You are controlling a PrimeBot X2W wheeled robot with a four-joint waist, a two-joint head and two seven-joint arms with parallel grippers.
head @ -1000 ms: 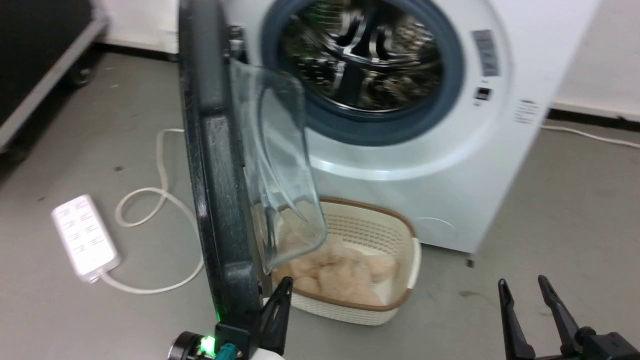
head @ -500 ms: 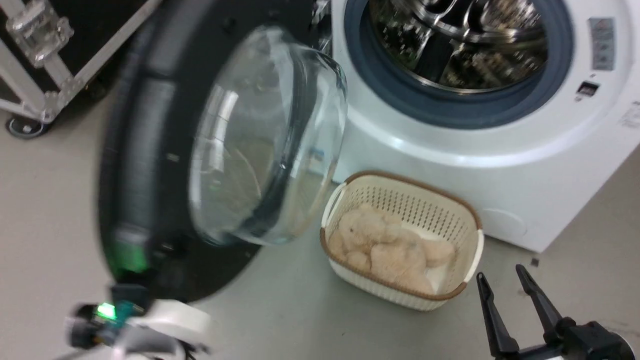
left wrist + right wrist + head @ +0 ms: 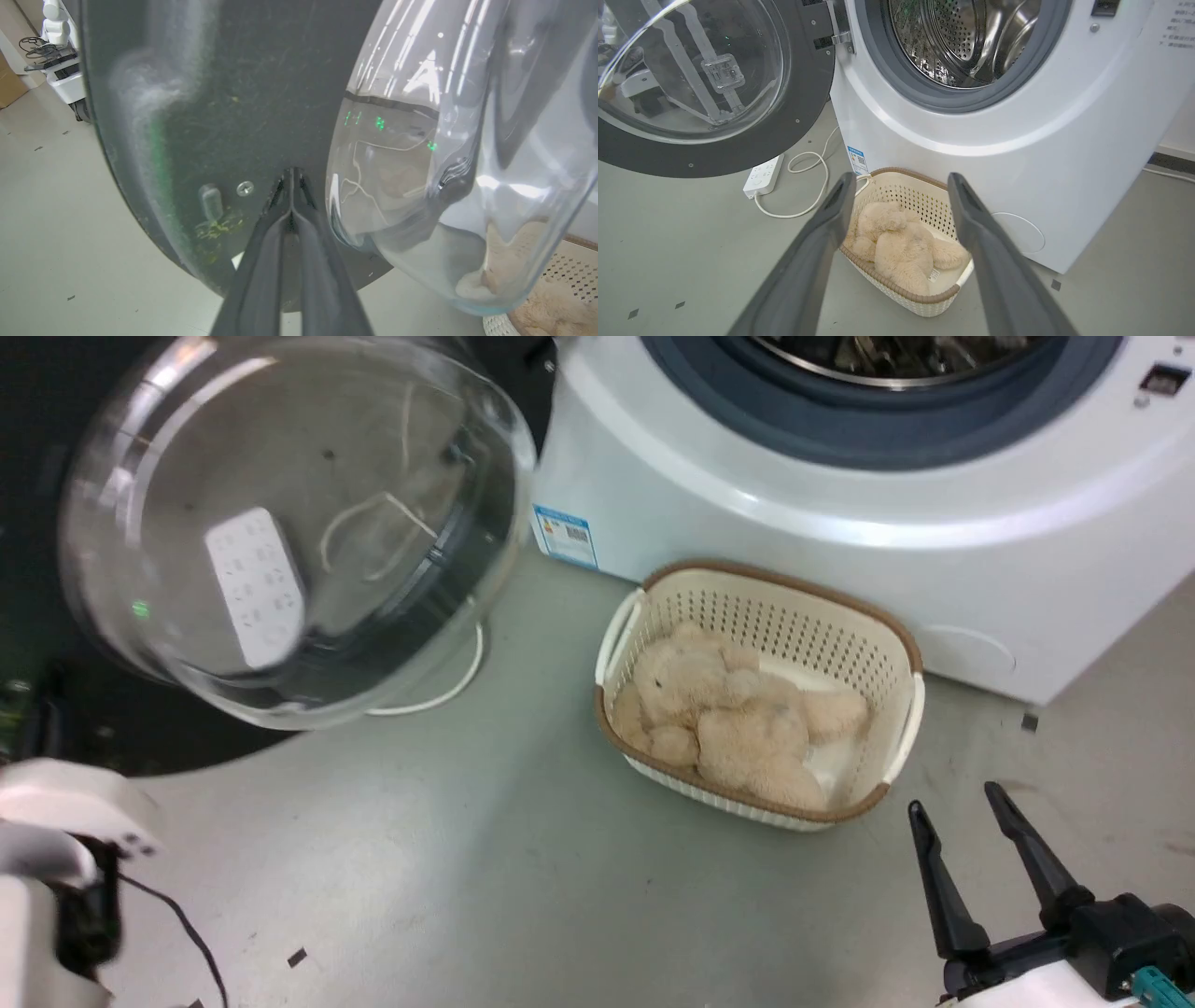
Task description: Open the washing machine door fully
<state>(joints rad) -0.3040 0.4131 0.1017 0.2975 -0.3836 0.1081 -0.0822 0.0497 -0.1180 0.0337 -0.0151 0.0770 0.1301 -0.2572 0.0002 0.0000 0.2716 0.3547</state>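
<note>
The washing machine door (image 3: 803,93) is swung wide to the left of the steel drum (image 3: 966,37), its inner face toward me. Its clear glass bowl (image 3: 289,523) bulges out of the black rim (image 3: 112,728) at the head view's upper left. In the left wrist view my left gripper (image 3: 292,175) is shut with nothing between its fingers, and its tips lie against the door's (image 3: 233,93) black inner face beside the bowl (image 3: 444,163). My right gripper (image 3: 956,800) stands open at the lower right, apart from the door and holding nothing. It (image 3: 901,179) points toward the machine's front.
A cream basket (image 3: 901,644) with a beige plush toy (image 3: 738,719) stands on the floor against the white machine front (image 3: 840,504). A white power strip (image 3: 763,175) and its looped cable (image 3: 808,163) lie under the open door. A pale forearm (image 3: 56,803) shows at lower left.
The door has swung from edge-on to wide open toward the left. The head view has shifted with it, and the left gripper has moved to that view's left edge. The right gripper stays open.
</note>
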